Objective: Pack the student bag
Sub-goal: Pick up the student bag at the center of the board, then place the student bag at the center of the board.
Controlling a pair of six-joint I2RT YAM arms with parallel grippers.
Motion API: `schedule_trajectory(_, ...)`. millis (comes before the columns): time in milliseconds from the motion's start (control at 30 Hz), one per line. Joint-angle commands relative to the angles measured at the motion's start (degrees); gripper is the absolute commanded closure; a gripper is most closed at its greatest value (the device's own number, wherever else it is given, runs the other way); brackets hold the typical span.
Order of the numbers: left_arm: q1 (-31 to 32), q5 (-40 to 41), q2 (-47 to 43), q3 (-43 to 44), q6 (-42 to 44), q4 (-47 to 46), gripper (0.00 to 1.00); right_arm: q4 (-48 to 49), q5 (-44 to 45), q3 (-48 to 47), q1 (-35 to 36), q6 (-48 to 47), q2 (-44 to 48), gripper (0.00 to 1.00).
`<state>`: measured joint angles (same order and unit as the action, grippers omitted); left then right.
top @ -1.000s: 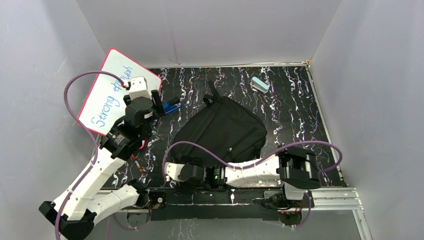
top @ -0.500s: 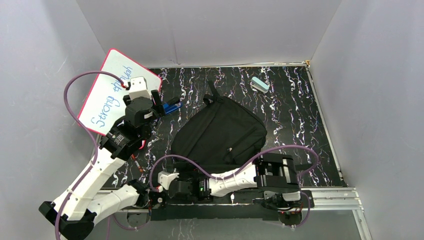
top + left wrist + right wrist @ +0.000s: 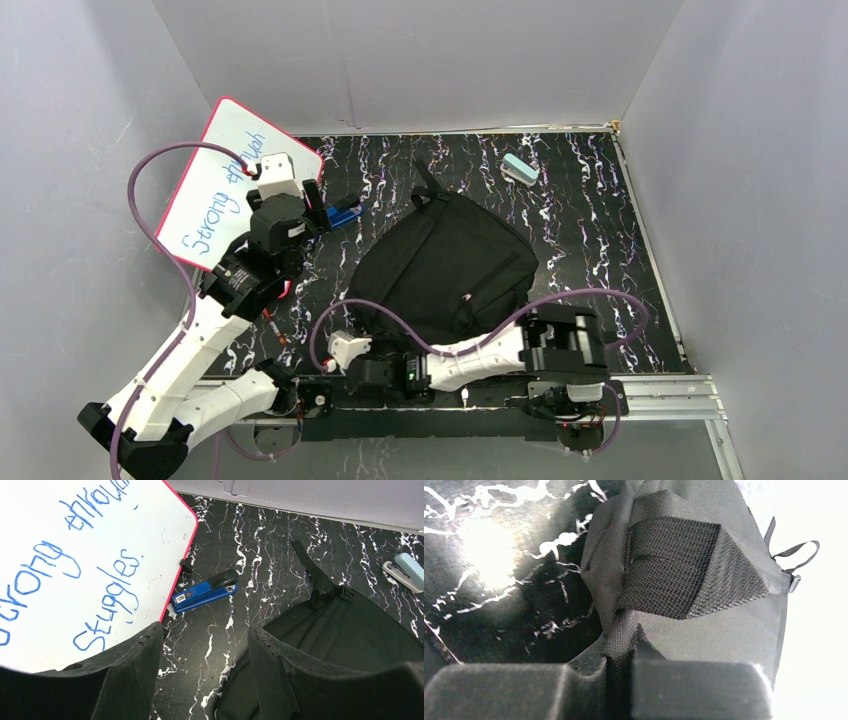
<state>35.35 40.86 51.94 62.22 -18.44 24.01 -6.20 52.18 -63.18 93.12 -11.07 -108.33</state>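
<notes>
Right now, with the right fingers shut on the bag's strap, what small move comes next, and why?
Probably a short, slow lift of the strap to test the hold. The right fingers pinch only that narrow strap at the near left corner of the bag, which lies flat, and the left fingers hang open near the stapler, holding nothing.

the stapler (image 3: 343, 213) lies between the whiteboard (image 3: 215, 185) and the student bag (image 3: 445, 262).
</notes>
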Motion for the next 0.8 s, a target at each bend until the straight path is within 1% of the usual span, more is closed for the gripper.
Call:
schedule_trajectory(0,0.04,0.84,-0.98,-1.2,-0.46,-1.6,0.39,0.82,1.88,1.65,-2.86,4.61,12.64,1.0)
schedule_trajectory(100,0.07,0.83,-1.43,-1.62,-0.96,-1.67,0.39,1.45,-5.22,1.59,-6.14,4.87,20.85,1.0)
schedule_trajectory(167,0.04,1.56,-2.06,-1.64,-0.79,-1.75,0.39,3.91,-9.07,1.29,-9.18,3.61,26.14,1.0)
schedule_trajectory(233,0.06,2.36,-2.95,-1.51,-0.04,-2.08,0.39,5.4,-11.88,-0.47,-11.62,1.89,29.11,1.0)
schedule_trajectory(300,0.07,3.1,-3.83,-1.04,0.57,-2.23,0.39,5.72,-14.13,-4.17,-13.37,-0.42,30.19,1.0)
schedule_trajectory(333,0.07,3.43,-4.31,-0.96,0.93,-2.4,0.39,7.13,-14.74,-6.74,-13.87,-1.84,29.93,1.0)
schedule_trajectory(433,0.07,4.11,-5.41,-0.72,1.78,-2.73,0.39,7.04,-16.23,-15.95,-14.07,-6.13,26.43,1.0)
schedule_trajectory(600,0.07,7.34,-7.43,-1.36,1.42,-1.71,0.39,6.43,-20.14,-29.95,-14.28,-5.3,18.31,1.0)
schedule_trajectory(667,0.04,8.93,-9.04,-1.5,1.09,-1.3,0.39,7.06,-21.82,-32.89,-14.29,-3.61,16.67,1.0)
schedule_trajectory(767,0.07,11.38,-11.22,-1.51,0.85,-0.97,0.39,9.77,-22.97,-34.78,-14.52,-0.43,16.76,1.0)
